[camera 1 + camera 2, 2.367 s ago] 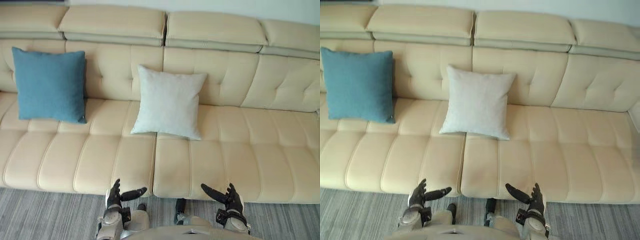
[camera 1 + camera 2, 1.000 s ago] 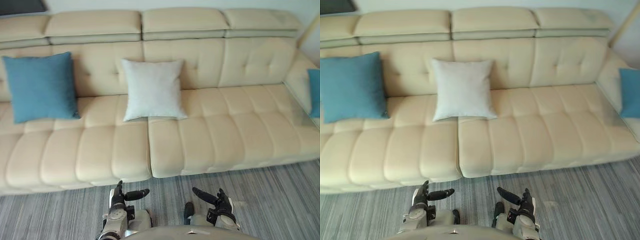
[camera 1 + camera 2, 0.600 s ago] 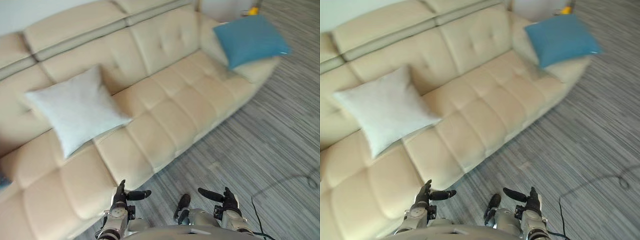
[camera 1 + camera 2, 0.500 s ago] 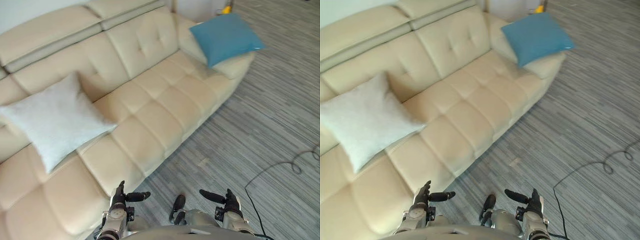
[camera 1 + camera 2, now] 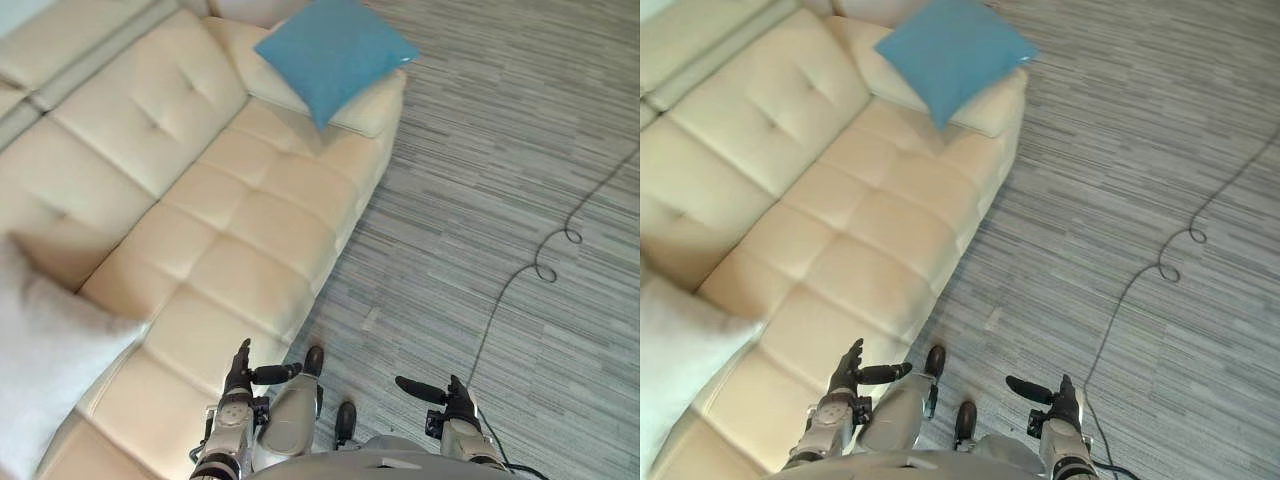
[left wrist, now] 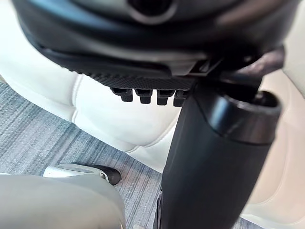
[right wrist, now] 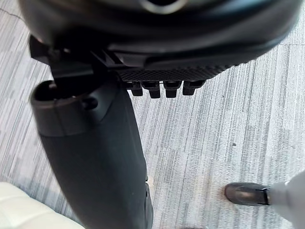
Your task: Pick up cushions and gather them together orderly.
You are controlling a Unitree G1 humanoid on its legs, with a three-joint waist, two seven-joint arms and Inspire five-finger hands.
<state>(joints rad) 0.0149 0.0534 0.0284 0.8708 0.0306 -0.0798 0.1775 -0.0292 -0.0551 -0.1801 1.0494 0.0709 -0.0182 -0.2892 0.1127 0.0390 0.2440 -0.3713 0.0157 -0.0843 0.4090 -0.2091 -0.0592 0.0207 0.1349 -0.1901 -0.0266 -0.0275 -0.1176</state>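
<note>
A blue cushion (image 5: 332,52) lies tilted on the cream sofa's (image 5: 190,190) right armrest, at the far end of the seat. A white cushion (image 5: 40,350) leans against the sofa back at the left edge, cut off by the frame. My left hand (image 5: 240,372) hangs low over the seat's front edge, fingers straight and thumb out, holding nothing. My right hand (image 5: 450,395) hangs over the floor, likewise open and empty. In the left wrist view the thumb (image 6: 214,157) stands before the seat cushion; in the right wrist view the thumb (image 7: 95,152) stands before the carpet.
Grey striped carpet (image 5: 500,150) runs along the sofa's front and around its right end. The sofa seat between the two cushions is bare.
The camera has swung to the right: the blue cushion on the armrest now sits at the top centre and the white cushion has slid to the left edge. Both hands keep their pose.
</note>
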